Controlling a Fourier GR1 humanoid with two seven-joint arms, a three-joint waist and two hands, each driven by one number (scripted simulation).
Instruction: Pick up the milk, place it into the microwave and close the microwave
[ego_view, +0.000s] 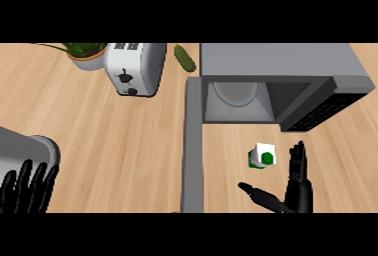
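Head view, looking steeply down on a wooden tabletop (111, 140). The milk (263, 155), a small white carton with green markings, stands upright on the tabletop in front of the microwave (280, 60), just below its open cavity and well outside it. The microwave occupies the upper right; its door (193, 150) is swung fully open and appears edge-on as a long grey strip running down the view to the left of the milk. Inside the cavity a pale round turntable (236, 92) is visible, and the dark control panel (325, 107) lies at the cavity's right.

The right hand (299, 189) enters from the lower edge, just beside the milk on its right. It is spread wide, its fingers (297, 160) straight and pointing towards the microwave, its thumb (255, 192) splayed to the left below the carton. It holds nothing; whether the fingers touch the carton cannot be told, though a narrow gap seems to show.

The left hand (26, 192) shows at the lower left corner, fingers straight and pointing up, holding nothing.

Along the upper edge, left of the microwave, stand a white toaster (136, 67), a potted plant (85, 52) and a green cucumber (184, 57).
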